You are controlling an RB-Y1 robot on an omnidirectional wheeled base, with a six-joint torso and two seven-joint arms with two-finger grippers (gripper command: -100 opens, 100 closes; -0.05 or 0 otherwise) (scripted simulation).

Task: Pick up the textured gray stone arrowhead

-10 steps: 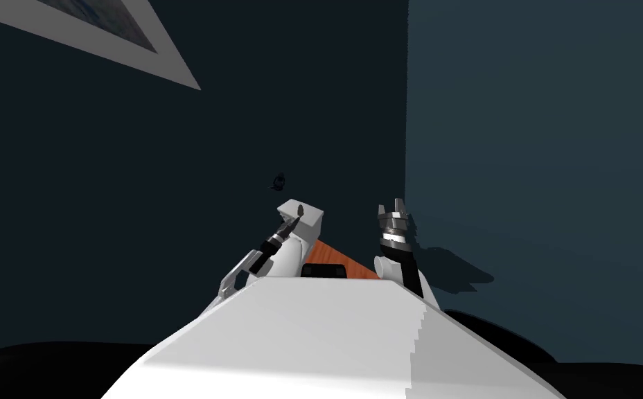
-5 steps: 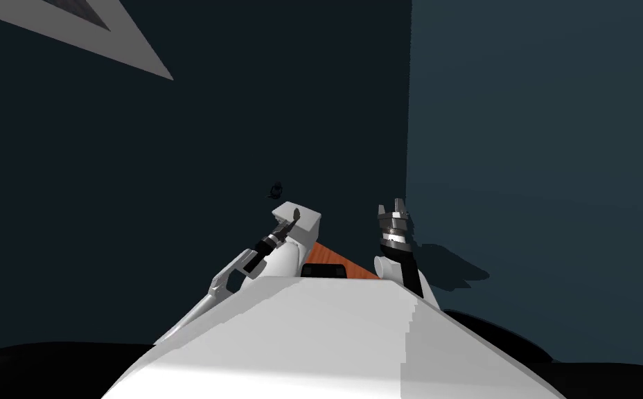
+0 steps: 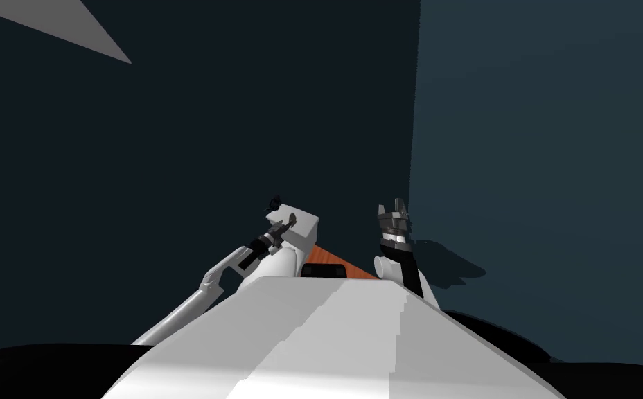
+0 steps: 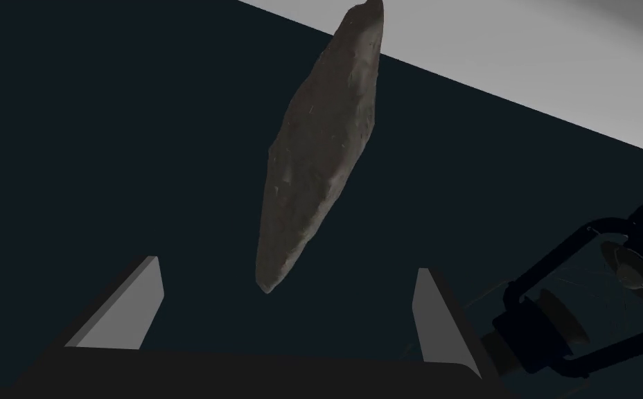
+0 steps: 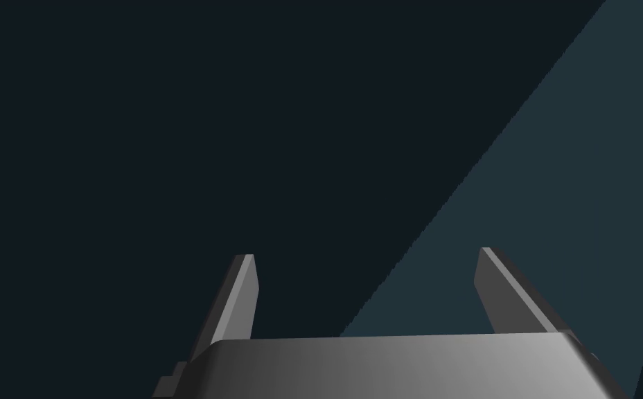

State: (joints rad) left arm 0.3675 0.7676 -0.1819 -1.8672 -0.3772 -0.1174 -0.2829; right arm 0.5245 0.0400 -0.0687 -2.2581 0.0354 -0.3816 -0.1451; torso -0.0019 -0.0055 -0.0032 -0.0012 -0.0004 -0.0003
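White block (image 3: 307,234) at left tool (image 4: 287,264), fingers spread. Right tool (image 3: 392,206) well apart, fingers also spread. Black lantern (image 4: 590,298) beside left tool. Arrowhead (image 4: 320,159): rough grey-brown stone, long leaf shape, tip between left tool's fingers, touching neither.

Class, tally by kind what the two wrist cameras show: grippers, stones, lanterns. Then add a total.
grippers: 2, left gripper and right gripper, both open
stone arrowhead: 1
dark lantern: 1
total: 4
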